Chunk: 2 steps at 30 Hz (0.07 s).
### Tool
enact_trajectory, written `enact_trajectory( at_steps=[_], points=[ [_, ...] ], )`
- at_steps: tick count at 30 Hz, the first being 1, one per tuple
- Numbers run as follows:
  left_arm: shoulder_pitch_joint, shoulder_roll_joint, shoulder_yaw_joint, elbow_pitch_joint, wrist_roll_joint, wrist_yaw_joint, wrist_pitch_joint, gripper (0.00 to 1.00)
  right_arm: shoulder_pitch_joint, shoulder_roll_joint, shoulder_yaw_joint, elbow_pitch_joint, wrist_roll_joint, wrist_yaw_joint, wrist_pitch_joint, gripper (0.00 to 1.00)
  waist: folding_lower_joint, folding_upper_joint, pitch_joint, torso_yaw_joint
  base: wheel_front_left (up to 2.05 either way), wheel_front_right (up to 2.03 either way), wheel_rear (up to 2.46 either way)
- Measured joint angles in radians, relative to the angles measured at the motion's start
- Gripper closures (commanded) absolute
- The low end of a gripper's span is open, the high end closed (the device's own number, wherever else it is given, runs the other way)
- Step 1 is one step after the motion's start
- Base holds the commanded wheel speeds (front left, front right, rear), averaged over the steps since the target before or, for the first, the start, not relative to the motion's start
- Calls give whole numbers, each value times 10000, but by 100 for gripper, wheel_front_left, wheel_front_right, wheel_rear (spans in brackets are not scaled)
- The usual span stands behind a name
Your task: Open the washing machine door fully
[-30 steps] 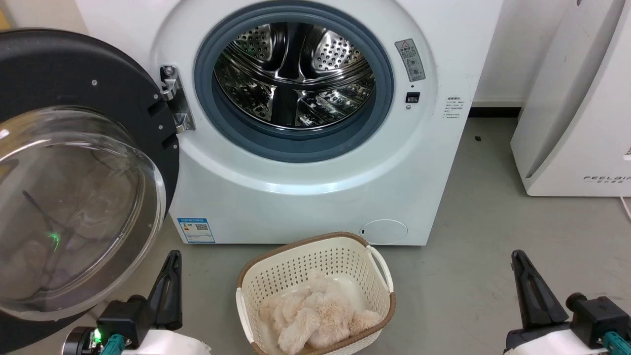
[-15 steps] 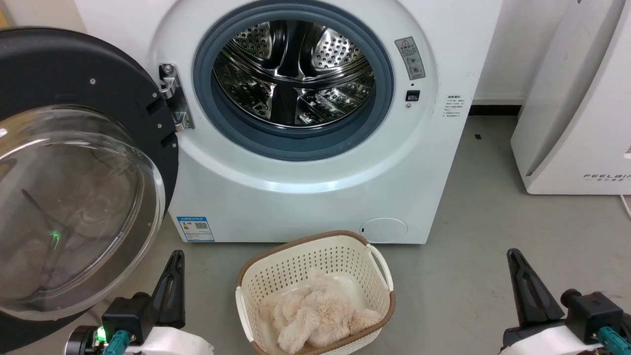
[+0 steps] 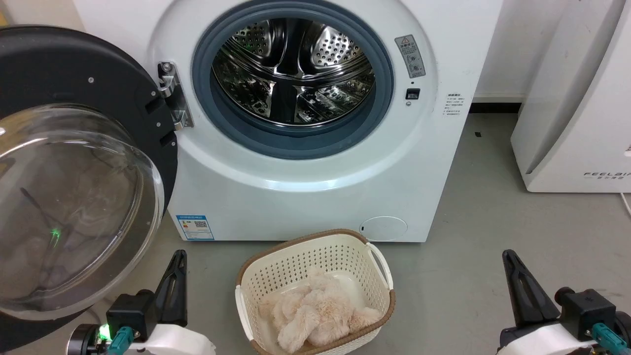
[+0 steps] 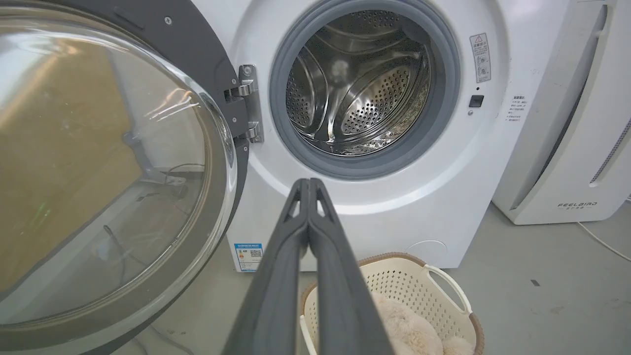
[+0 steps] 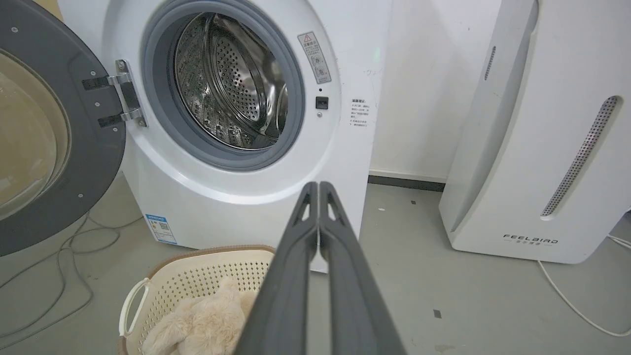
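Note:
The white washing machine (image 3: 305, 197) stands ahead with its steel drum (image 3: 293, 74) exposed inside the grey seal. The washing machine door (image 3: 74, 197) is swung wide to the left on its metal hinge (image 3: 172, 101), its clear glass bowl bulging toward me. The door (image 4: 108, 167) takes up the left of the left wrist view, and the door (image 5: 44, 138) sits at the left edge of the right wrist view. My left gripper (image 3: 178, 256) is shut, low at the left, just right of the door's lower rim and apart from it. My right gripper (image 3: 508, 256) is shut at the lower right, holding nothing.
A cream laundry basket (image 3: 374, 268) with fluffy beige fabric (image 3: 315, 310) sits on the grey floor before the washer. A white slanted FEELAIR appliance (image 3: 577, 98) stands to the right. Cables (image 5: 59, 251) lie on the floor under the door.
The whole head view has shifted slightly, so the camera moved. Both grippers sit a little closer to the centre, still shut. The door stands as before.

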Motion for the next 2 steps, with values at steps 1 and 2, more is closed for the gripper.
enact_trajectory(
  at_steps=[1, 2],
  points=[
    [-1, 0, -4, -2, 12, 4, 31, 100, -1, 0, 10, -4, -2, 0, 25, 100, 0, 0, 4, -1, 0, 0, 0],
    [-1, 0, -10, -6, 27, 25, 36, 100, -2, 0, 17, -10, -2, 0, 58, 100, 0, 0, 8, -1, 0, 0, 0]
  ],
)
